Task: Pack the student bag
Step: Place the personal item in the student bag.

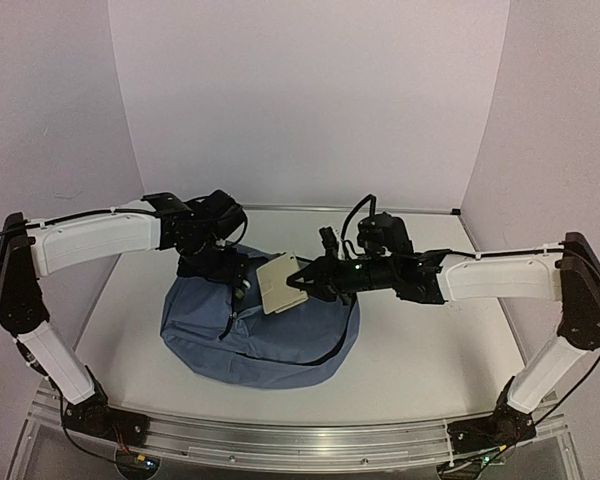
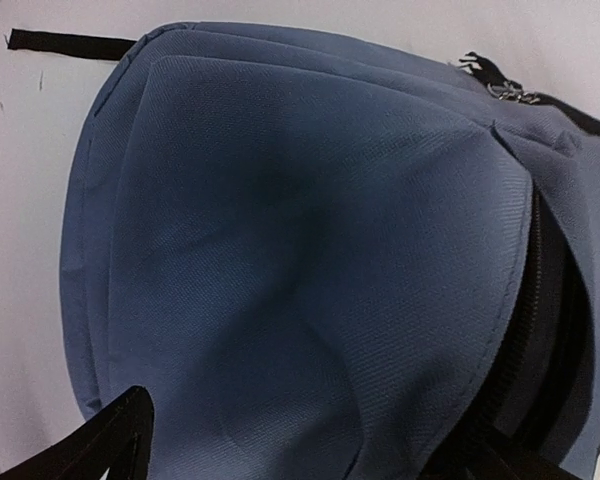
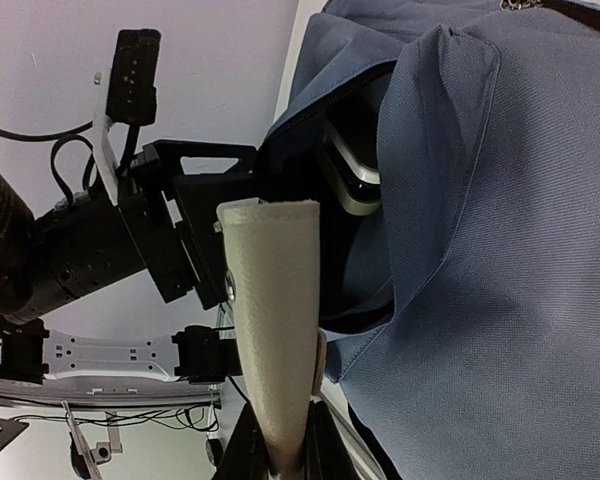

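Student bag (image 1: 250,345), rounded blue weave, right claw (image 1: 299,283) gripping flat beige item (image 1: 277,283)

Left hand (image 1: 226,270) spread, right hand (image 1: 298,283) clamped.

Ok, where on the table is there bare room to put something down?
Widest bare table lies right of the student bag; a strip runs between bag and front rail. Crowded over the bag's opening: left gripper, right gripper and flat beige item.
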Controlling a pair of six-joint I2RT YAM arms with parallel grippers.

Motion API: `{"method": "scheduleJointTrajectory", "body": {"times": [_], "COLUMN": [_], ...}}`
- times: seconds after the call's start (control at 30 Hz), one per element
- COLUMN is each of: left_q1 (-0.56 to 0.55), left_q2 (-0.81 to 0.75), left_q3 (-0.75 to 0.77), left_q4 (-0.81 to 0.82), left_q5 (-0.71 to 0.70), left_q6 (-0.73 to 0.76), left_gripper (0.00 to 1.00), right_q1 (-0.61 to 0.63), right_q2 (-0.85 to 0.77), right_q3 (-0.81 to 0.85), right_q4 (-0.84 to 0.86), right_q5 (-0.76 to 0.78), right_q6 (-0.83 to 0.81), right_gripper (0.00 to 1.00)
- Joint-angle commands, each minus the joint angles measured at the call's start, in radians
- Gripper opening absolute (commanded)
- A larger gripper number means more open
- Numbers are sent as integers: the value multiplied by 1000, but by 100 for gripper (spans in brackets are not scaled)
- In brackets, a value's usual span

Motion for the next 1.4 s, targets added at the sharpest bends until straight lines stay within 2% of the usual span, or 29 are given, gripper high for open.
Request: {"method": "scheduleJointTrajectory", "body": {"times": [0.0,0.17,0.43,0.53,0.73,0.8,1.17,1.23,1.37], "left_q1": [-19,-53,-94,-107,-113,-113,-113,-113,-113], "left_q2": [36,65,116,104,70,60,35,35,33], "left_q3": [77,119,207,207,173,162,110,104,90], "left_q4": [-64,-111,-273,-278,-247,-233,-162,-155,-132], "left_q5": [-141,-227,-330,-332,-319,-310,-282,-282,-275], "left_q6": [-5,-12,-66,-76,-79,-74,-45,-45,-40], "left_gripper": [87,72,57,49,25,21,15,24,33], "right_q1": [13,19,27,31,40,41,44,44,44], "right_q2": [27,48,93,123,173,190,286,297,316], "right_q3": [80,90,129,145,171,183,260,269,280], "right_q4": [49,49,49,49,48,49,51,51,51], "right_q5": [13,12,-14,-36,-53,-50,-21,-16,-12], "right_q6": [26,25,33,38,45,50,77,80,84], "right_gripper": [0,0,0,0,0,0,0,0,0]}}
